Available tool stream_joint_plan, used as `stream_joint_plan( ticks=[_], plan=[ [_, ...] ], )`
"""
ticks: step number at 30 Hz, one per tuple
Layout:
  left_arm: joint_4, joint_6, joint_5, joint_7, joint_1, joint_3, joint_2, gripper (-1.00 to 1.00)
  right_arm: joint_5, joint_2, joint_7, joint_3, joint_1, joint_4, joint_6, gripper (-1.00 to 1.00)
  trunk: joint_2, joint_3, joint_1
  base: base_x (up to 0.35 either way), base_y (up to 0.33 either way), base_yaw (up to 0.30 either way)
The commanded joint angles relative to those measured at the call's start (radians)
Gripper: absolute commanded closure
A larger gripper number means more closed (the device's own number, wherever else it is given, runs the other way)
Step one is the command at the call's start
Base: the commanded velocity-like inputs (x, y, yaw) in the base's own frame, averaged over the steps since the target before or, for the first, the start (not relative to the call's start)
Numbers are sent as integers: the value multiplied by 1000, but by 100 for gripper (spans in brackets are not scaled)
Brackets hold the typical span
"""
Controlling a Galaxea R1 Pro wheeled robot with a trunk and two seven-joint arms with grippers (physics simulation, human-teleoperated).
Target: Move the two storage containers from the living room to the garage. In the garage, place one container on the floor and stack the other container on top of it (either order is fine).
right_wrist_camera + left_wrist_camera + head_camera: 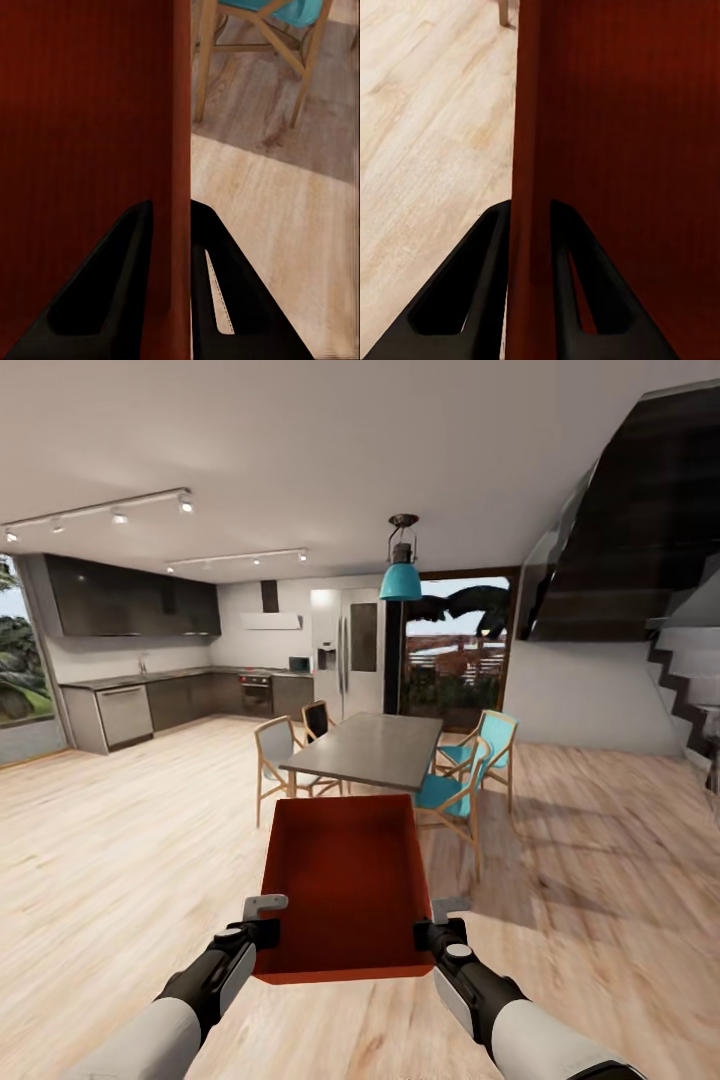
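Observation:
An orange-red storage container (pixel 343 885) hangs in the air in front of me, open side up and empty. My left gripper (pixel 262 932) is shut on its left wall (pixel 526 150), a black finger (pixel 465 292) on each side of the thin wall. On the opposite side my right gripper (pixel 432 934) is shut on the right wall (pixel 178 150) in the same way, one finger (pixel 214 292) outside it. The second container, the garage and its concrete floor are out of view. Below lies the light wood plank floor (pixel 120 860).
Straight ahead stands a grey dining table (pixel 368 748) with wooden chairs (pixel 272 755) and teal-seated chairs (pixel 460 780). A dark kitchen (pixel 170 690) runs along the back left, a fridge (pixel 345 650) behind the table. A dark staircase (pixel 640 560) rises at the right. Open wood floor lies left and right.

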Motion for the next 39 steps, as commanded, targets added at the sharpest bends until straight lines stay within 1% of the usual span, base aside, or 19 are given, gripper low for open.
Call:
stream_joint_plan(
  ticks=[1,39],
  plan=[
    [-3,8,-14,12,0,5,5,100,-4,-1,-9,-16,-2,1,-6,100,-1,-1,0,0,0,-282],
    [1,8,-14,12,0,6,5,100,-7,-1,-12,-16,-2,8,-3,100,-1,-1,0,0,0,-282]
  ],
)
